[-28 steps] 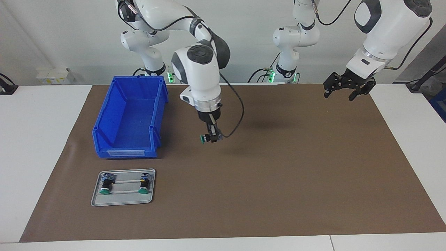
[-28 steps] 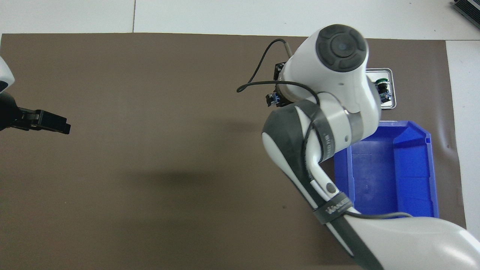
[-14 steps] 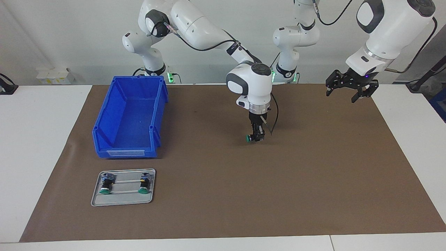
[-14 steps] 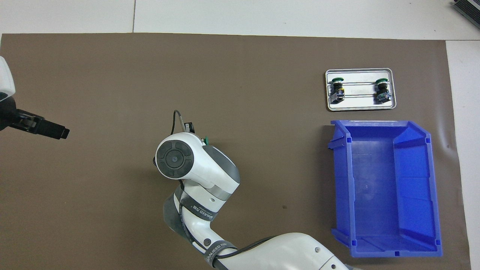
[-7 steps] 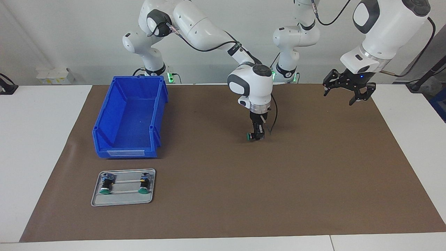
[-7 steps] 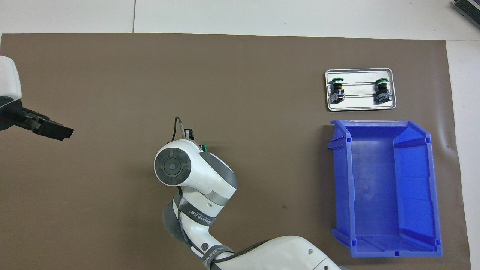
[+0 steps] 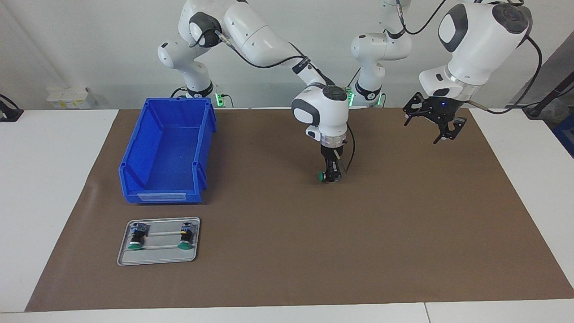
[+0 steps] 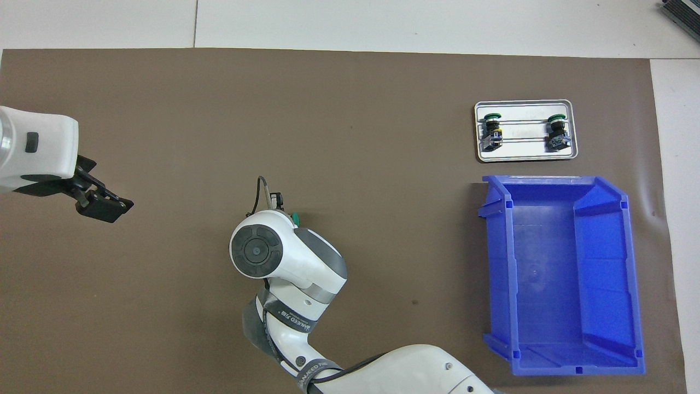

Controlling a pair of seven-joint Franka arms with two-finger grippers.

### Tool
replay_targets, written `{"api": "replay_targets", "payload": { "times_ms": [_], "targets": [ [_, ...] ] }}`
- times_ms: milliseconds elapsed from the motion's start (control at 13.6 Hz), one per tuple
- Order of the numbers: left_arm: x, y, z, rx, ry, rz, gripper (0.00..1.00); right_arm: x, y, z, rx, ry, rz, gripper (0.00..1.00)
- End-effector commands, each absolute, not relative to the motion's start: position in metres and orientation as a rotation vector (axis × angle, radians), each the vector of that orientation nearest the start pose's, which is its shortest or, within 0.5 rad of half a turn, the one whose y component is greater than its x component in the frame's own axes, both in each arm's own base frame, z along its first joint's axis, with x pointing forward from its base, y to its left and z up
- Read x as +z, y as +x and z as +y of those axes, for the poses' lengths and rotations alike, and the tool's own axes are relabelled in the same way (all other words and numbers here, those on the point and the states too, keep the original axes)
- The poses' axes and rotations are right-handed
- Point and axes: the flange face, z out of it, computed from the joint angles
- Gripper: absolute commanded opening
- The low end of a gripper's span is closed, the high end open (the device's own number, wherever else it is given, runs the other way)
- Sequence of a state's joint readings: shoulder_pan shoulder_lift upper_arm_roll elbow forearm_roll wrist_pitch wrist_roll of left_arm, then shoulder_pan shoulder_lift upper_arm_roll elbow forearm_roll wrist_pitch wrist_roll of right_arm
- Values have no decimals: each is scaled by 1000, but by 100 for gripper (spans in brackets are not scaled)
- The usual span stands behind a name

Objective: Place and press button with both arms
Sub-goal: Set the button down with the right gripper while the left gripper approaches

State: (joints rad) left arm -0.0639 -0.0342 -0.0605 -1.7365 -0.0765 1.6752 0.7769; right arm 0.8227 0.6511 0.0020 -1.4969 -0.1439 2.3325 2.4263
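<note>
The right gripper (image 7: 331, 176) has come down to the mat (image 7: 403, 233) near the table's middle with the button (image 7: 323, 176), which now looks set down on its side, green cap pointing toward the right arm's end of the table. The fingers seem to be just letting go, but I cannot tell how far they have parted or whether they still pinch it. Meanwhile the left gripper (image 7: 429, 124) has only turned near the table's edge, jaws spread wide and empty, hanging over the mat toward the left arm's end. To me that means placing is about done and the press is coming. From the right gripper, the button sits right at its tips, cap at about 9 o'clock in the facing view; from the left gripper it lies at roughly 8 o'clock, well apart. The bin (image 7: 167, 148) and tray (image 7: 157, 258), holding two more buttons, lie untouched.
</note>
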Motion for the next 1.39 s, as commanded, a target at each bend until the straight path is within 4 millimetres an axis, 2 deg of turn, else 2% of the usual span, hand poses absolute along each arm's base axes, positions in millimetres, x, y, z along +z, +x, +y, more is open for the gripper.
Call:
{"api": "replay_targets", "payload": {
  "times_ms": [0, 147, 220, 293, 440, 587, 1027, 1173, 1320],
  "targets": [
    [569, 530, -81, -28, -2766, 1643, 100, 322, 495, 525, -243, -2201, 2003, 100],
    [561, 521, -87, -17, -2679, 1787, 100, 355, 499, 510, -263, -2268, 1930, 100],
    [557, 520, -87, -39, -2638, 1836, 100, 376, 504, 493, -271, -2301, 1893, 100],
    [552, 518, -93, -48, -2613, 1866, 100, 399, 514, 464, -279, -2319, 1862, 100],
    [541, 516, -112, -57, -2579, 1907, 100, 424, 516, 426, -295, -2408, 1756, 100],
    [531, 515, -143, -77, -2531, 1961, 100, 438, 527, 385, -318, -2499, 1655, 100],
    [475, 496, -197, -156, -2441, 2038, 100, 467, 589, 257, -379, -2880, 1110, 100],
    [460, 494, -218, -178, -2405, 2075, 100, 482, 601, 203, -336, -2933, 998, 100],
    [440, 493, -234, -197, -2373, 2104, 100, 502, 605, 140, -265, -2988, 838, 100]
  ]
}}
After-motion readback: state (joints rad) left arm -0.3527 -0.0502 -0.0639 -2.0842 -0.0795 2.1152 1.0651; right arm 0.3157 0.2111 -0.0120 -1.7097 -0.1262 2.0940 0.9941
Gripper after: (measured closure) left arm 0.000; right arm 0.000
